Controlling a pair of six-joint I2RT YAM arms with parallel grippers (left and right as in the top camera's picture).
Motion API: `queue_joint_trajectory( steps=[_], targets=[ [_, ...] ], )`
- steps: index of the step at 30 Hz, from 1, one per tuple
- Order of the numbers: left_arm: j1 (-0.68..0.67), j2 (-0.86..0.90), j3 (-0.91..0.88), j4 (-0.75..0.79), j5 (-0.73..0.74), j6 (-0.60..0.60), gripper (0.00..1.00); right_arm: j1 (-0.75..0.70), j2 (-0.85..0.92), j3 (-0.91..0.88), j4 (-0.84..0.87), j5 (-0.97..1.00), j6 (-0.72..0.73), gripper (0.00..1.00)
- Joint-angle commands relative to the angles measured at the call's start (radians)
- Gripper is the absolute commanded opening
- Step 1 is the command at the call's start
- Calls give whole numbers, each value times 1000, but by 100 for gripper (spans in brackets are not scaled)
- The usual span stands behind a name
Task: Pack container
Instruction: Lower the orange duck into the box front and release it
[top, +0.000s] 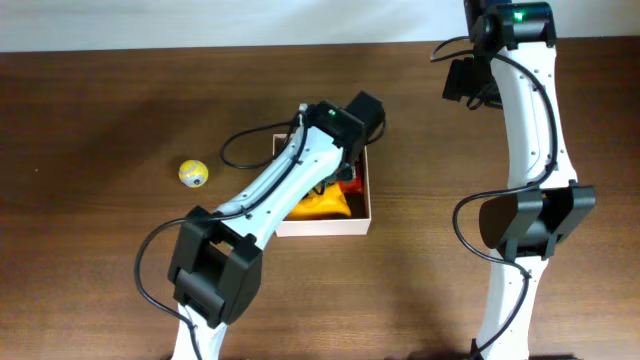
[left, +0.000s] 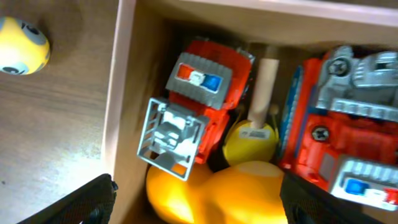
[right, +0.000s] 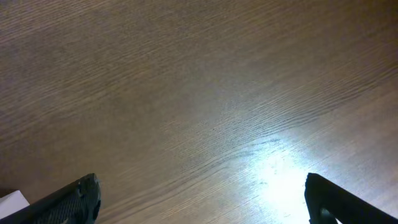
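The container (top: 325, 227), a square box with white walls and a tan inside, sits mid-table, and my left arm reaches over it. In the left wrist view its wall (left: 121, 93) frames two red toy trucks (left: 199, 93) (left: 342, 124), a small yellow piece with a wooden stick (left: 252, 140) and a big orange-yellow toy (left: 236, 193). My left gripper (left: 199, 208) hangs open above that toy, holding nothing. My right gripper (right: 202, 202) is open over bare table, far right at the back (top: 465, 80).
A yellow ball with a dark eye spot (top: 194, 173) lies on the wood left of the container, also seen as the ball (left: 22, 45) outside the wall. A white corner (right: 12, 202) shows at the right wrist view's lower left.
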Motion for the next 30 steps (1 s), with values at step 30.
queue_joint_trajectory(
  steps=[30],
  targets=[
    [35, 12, 2, 184, 242, 493, 96, -3, 2, -2, 0, 1, 5, 99]
  ],
)
